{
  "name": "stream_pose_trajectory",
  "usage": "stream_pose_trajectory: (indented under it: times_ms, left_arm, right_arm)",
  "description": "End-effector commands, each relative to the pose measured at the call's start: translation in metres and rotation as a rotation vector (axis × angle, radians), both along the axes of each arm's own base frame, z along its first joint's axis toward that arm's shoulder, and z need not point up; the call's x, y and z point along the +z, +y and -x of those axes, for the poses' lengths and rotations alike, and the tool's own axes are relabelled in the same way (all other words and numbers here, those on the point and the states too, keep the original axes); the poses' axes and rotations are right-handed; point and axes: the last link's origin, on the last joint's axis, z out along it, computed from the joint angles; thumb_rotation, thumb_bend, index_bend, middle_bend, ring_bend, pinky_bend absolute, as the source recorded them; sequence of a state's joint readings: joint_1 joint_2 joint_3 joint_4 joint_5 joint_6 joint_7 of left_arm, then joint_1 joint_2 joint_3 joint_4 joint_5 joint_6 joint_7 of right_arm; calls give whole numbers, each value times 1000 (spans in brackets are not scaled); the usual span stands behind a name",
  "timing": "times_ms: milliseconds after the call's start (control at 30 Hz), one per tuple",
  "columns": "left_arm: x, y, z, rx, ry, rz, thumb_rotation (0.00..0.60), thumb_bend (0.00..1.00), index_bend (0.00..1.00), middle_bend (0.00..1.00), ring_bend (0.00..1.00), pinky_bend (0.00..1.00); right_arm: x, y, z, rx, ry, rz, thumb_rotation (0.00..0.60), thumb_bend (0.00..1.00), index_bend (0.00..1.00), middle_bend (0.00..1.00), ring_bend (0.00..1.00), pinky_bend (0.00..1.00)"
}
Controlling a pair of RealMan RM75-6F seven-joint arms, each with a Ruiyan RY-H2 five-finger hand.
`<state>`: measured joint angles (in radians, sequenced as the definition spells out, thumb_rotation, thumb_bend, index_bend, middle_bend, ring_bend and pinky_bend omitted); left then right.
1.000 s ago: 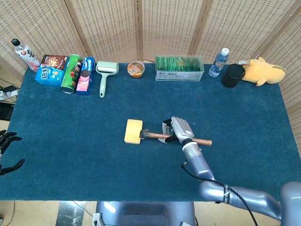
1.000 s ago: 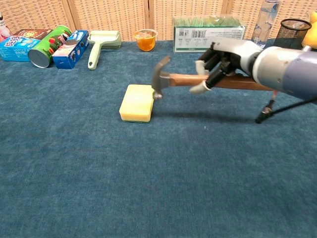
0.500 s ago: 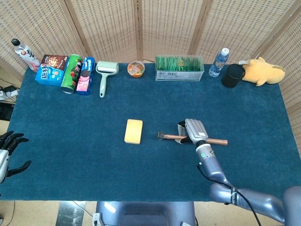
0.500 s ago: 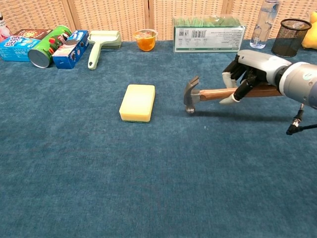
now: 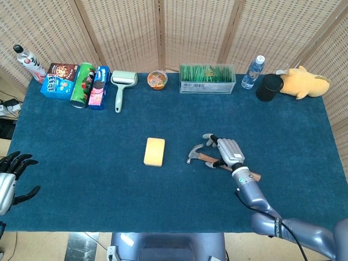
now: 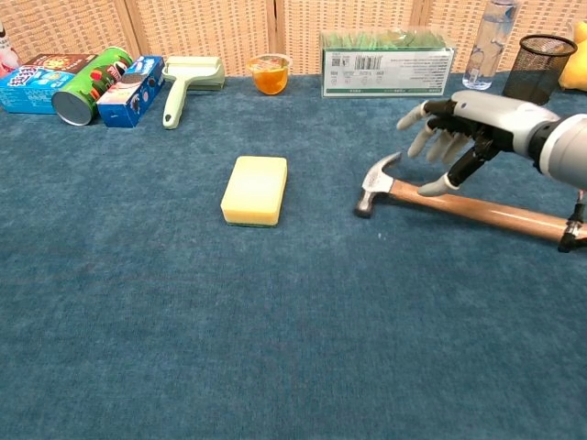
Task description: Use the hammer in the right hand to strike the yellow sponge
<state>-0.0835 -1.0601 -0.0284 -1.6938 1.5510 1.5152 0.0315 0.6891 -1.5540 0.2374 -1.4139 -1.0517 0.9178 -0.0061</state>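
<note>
Wood-handled hammer lies on napped cloth beside rectangular yellow sponge.

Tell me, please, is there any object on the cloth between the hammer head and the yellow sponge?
No, nothing visible stands there. The hammer lies on the blue cloth with its head pointing toward the yellow sponge, and only bare cloth separates them. The right robot hand is above the handle with fingers spread.

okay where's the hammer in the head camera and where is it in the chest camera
Head view: the hammer lies right of centre on the blue table, under the spread right hand.
Chest view: the hammer lies at right, handle running to the edge.
Shared landmark: the yellow sponge, to its left.
</note>
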Motion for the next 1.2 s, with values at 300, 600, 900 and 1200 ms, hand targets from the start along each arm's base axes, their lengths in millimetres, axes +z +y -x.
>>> stream_pose_trajectory:
  times_ms: [300,600,900,1200]
  left_arm:
    - [-9,-1,3,9,-13,6,600,235,278,210,106,132]
    - [-17,-7,16,11,-30,-8,600,235,278,210,106,132]
    - [-21,-16,24,10,-29,-30,600,235,279,210,106,132]
    - [-24,-21,22,-2,-44,-35,600,236,292,210,106,132]
  right_arm:
    - [43,16,11,40,-81,155,600,241,389,463,449,386]
    - [74,49,65,101,207,345,600,326,589,609,606,538]
    - [96,94,100,121,345,421,600,327,631,646,627,543]
    - [111,121,112,90,334,431,600,326,638,649,629,541]
